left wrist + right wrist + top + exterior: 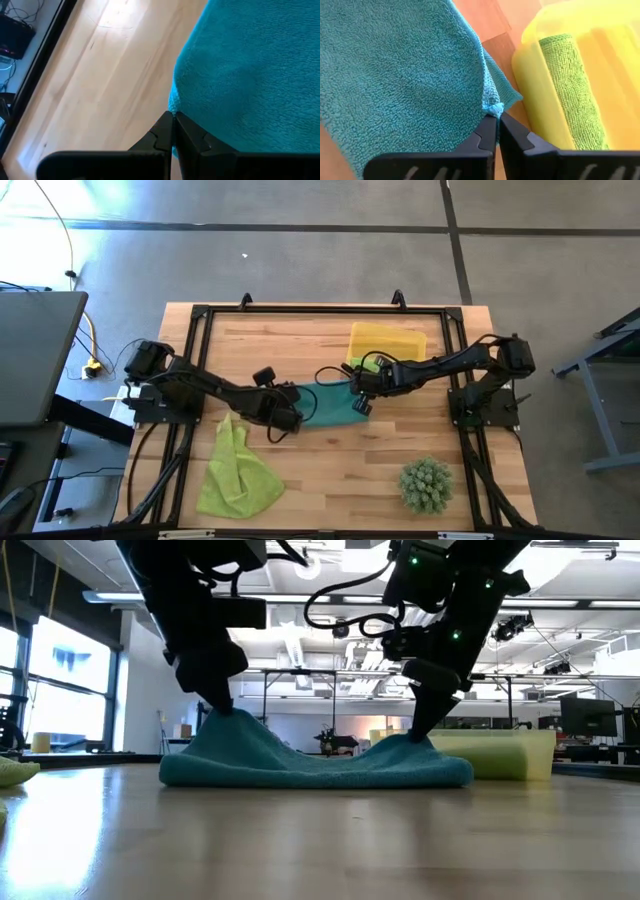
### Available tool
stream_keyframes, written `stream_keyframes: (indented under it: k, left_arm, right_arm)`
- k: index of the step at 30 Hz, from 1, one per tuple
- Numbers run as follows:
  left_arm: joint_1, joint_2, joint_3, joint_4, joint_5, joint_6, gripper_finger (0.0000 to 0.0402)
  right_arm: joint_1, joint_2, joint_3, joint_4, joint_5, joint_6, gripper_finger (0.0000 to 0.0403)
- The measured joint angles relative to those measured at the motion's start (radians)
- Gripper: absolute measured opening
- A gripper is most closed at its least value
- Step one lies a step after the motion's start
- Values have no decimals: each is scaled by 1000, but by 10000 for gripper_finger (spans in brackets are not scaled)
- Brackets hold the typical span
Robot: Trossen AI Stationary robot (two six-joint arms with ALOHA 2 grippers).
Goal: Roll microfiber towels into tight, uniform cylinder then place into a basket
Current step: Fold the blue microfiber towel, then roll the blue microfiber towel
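A teal towel (325, 408) lies folded in the middle of the table, its lower edge (320, 778) on the wood. My left gripper (290, 420) is shut on its left end and my right gripper (358, 402) on its right end. The yellow basket (395, 340) stands just beyond the right gripper, with a rolled lime-green towel (570, 90) lying on its floor. Another lime-green towel (235, 470) lies crumpled on the table at the near left. My left gripper pinches the teal towel's left edge (172, 106) between its two fingertips, coming slanting down from above. The cloth rises to a small peak (225, 718) at the fingers and the rest lies on the table. Whether one layer or several, I cannot tell. My right gripper pinches a corner of the towel's right end (494, 108) between its two fingertips, slanting down from above. That end is drawn up into a peak (415, 740). The cloth sags slack to the table between the two grippers.
A spiky green ball-shaped plant (427, 485) stands at the near right. A black frame (320, 310) runs around the tabletop. Bare wood (330, 480) shows between the loose lime towel and the plant.
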Motion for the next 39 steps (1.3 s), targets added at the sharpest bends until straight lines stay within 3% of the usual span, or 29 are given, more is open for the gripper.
stream_keyframes:
  k: [5,14,18,22,26,34,39]
  left_arm:
    - [12,0,0,0,21,28,3]
    - [12,0,0,2,24,28,3]
    - [12,0,0,5,24,28,3]
    - [12,0,0,5,35,30,7]
    - [12,0,0,-3,50,28,35]
    - [10,0,0,-58,79,-5,128]
    - [10,3,0,1,113,31,149]
  right_arm:
    - [1,0,0,3,-1,-43,28]
    - [3,-25,14,-30,-34,-105,121]
    - [3,-42,18,1,-132,-88,133]
    - [7,-17,-3,34,-144,-88,133]
    - [6,13,-12,45,-140,-69,133]
    - [43,21,-14,47,-172,-22,133]
    - [90,21,-14,54,-175,56,133]
